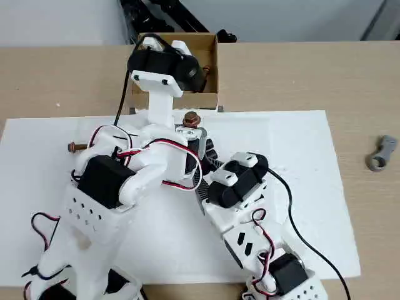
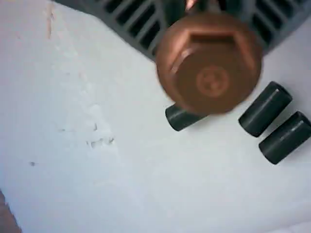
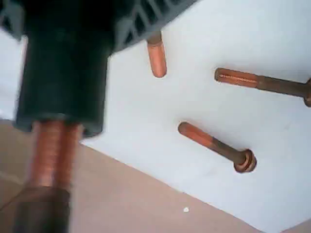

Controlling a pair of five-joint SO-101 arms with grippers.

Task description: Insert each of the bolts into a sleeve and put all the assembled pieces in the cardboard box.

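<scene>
At 12 o'clock on the white foam sheet (image 1: 300,144), lifted off it: copper-coloured hex-head bolt (image 2: 211,65), only the threaded tip in a black cylindrical sleeve (image 3: 63,73), thread and shank showing on the head side. Left gripper (image 2: 209,12) looks clenched on the bolt at its head end; right gripper (image 3: 73,17) clamped round the sleeve. Both parts likely stiff and light. The smooth sleeve may slide along the shank, so grip the sleeve, head uppermost. Open brown cardboard box (image 1: 211,62) just beyond, 12 o'clock. Loose black sleeves (image 2: 265,109) and spare copper bolts (image 3: 216,145) lie on the sheet. Grey metal piece (image 1: 381,153) at 3 o'clock.
</scene>
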